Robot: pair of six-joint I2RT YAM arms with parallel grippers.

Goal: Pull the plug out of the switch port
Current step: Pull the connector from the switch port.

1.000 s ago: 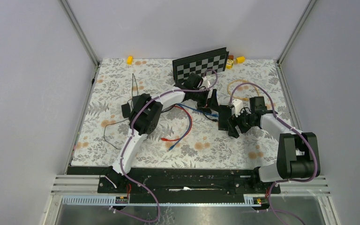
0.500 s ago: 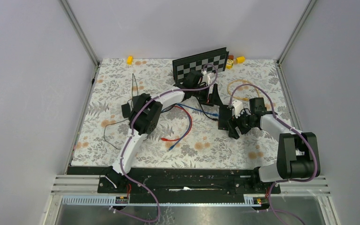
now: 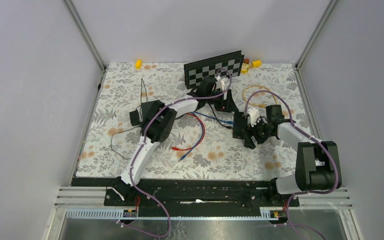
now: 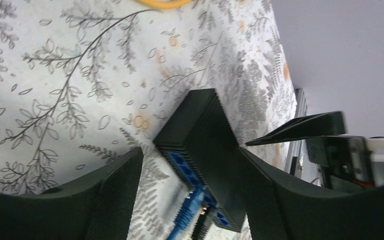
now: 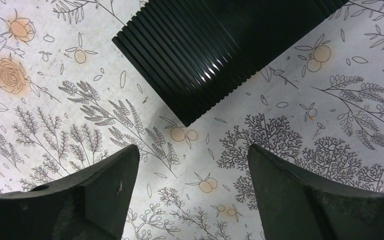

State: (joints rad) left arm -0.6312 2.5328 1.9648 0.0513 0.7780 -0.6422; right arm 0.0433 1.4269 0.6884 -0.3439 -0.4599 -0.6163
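The black network switch [image 3: 239, 125] lies on the floral mat right of centre. A blue plug [image 3: 228, 123] on a blue cable sits in one of its blue ports. In the left wrist view the switch [image 4: 205, 135] and the plug [image 4: 187, 212] lie between my fingers. My left gripper [image 3: 226, 104] is open and hovers just beyond the switch, touching nothing; it also shows in its own view [image 4: 190, 197]. My right gripper [image 3: 249, 136] is open and empty at the switch's near end, with the ribbed case [image 5: 205, 55] just ahead of its fingertips [image 5: 195, 170].
A checkerboard [image 3: 214, 67] leans at the back behind the left gripper. A yellow cable loop [image 3: 260, 95] lies right of it. Red and blue cables [image 3: 197, 135] run left of the switch. Yellow blocks [image 3: 138, 63] sit at the far edge. A small black box [image 3: 134, 117] lies at left.
My left gripper has shifted slightly away from the switch toward the checkerboard and turned a little. The right gripper and the switch have hardly moved.
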